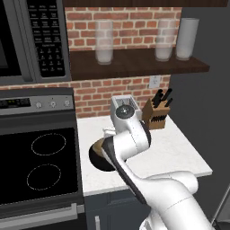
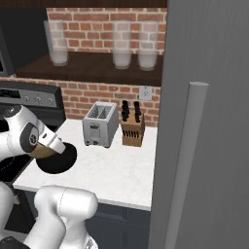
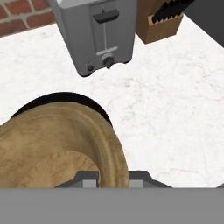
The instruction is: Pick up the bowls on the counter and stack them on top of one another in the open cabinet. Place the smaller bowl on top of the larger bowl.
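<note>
Wooden bowl: the smaller bowl, tan, fills the lower left of the hand view, its rim running down between the two finger tips.
Jaws: closed on that rim, one finger inside and one outside, so the gripper holds the smaller bowl.
Black bowl: the larger bowl sits on the counter at the left of the right base view, directly under the tan one; whether the two touch I cannot tell.
Shelf: the open cabinet runs across the top of the left base view and carries only three glasses; neither bowl is on it.
Nearby: a toaster and a knife block stand against the brick wall.
Progress: early, I judge; one bowl is gripped, both remain to be shelved, black first, tan on top.
</note>
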